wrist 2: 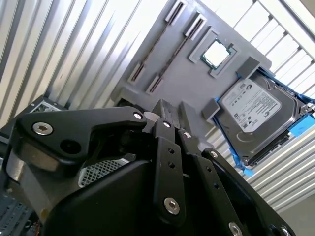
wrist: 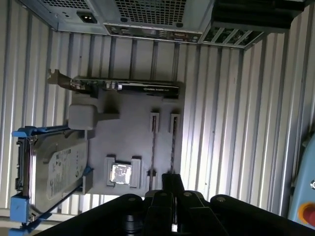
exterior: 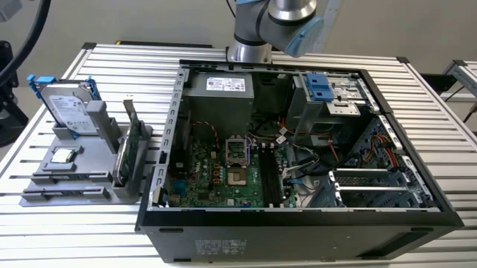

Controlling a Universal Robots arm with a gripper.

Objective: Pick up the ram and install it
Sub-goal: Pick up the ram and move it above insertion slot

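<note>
- arm: upper links cut off by the frame edge in exterior view.
- ram: seen edge-on in first wrist view, just a dark slim bar; chips too small to tell; near end hidden behind gripper.
- tray: approx. half covered by the gripper body in second wrist view.
- hard drive: one corner w/ blue bracket cut off by the frame edge, same view.
- PC case: cut off past its rear panel in first wrist view; all in frame in exterior view.
</note>
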